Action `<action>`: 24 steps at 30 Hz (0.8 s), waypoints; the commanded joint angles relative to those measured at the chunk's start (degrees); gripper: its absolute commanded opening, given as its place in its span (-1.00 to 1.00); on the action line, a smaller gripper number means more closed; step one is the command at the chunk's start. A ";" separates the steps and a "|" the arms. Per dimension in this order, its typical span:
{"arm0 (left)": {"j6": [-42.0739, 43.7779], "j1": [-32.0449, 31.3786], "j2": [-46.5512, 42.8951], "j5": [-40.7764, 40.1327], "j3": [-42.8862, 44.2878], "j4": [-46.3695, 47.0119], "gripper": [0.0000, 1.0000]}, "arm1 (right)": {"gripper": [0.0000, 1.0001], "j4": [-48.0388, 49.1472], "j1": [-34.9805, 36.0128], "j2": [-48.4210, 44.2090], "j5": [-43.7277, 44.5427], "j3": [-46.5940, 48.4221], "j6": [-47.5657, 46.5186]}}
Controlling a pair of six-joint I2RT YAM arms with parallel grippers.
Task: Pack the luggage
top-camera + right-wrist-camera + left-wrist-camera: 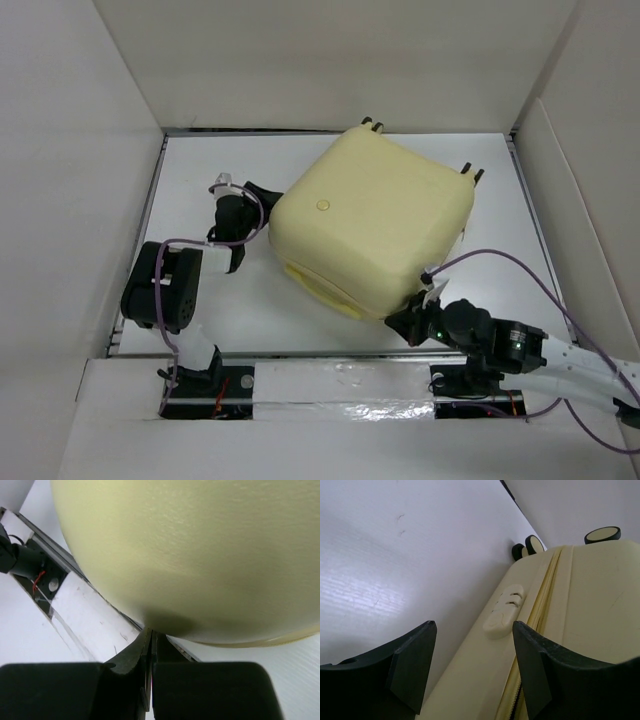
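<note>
The luggage (pixel 375 230), a pale-yellow hard-shell case, lies closed and flat on the white table (pixel 250 300), turned at an angle and set right of centre, with its caster wheels (pixel 372 124) pointing toward the far wall. The left gripper (pixel 250 228) stands just beside the case's left side with its jaws partly apart and nothing clamped between them. In the left wrist view, the gap of that gripper (pixel 472 675) frames the case's side wall (pixel 590 605). A moulded fitting (pixel 505 610) and the zip seam (pixel 542 595) run along that wall toward two cream-and-black wheels (pixel 535 544). The right-hand finger (pixel 540 675) overlaps the case's edge, though contact cannot be judged from the pictures.

At the near right corner, the right gripper (pixel 400 320) sits pressed shut, its fingers together and gripping nothing. The right wrist view shows its closed tips (pixel 151 645) just below the rounded curve of the shell (pixel 200 555), which fills the upper part of the frame. Whether the tips touch the case cannot be told.
</note>
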 commanded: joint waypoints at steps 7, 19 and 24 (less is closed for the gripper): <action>1.55 -17.89 -11.25 0.51 -16.23 10.69 0.19 | -1.00 17.25 -4.67 23.41 -14.74 2.23 -7.07; 1.38 -26.16 -10.47 -3.11 -17.91 16.93 0.17 | -1.00 41.87 -2.47 46.39 -4.63 13.92 -16.99; -0.38 -26.68 -12.82 -3.80 -18.79 17.13 0.15 | -1.00 38.74 -2.47 54.94 -6.39 23.14 -20.08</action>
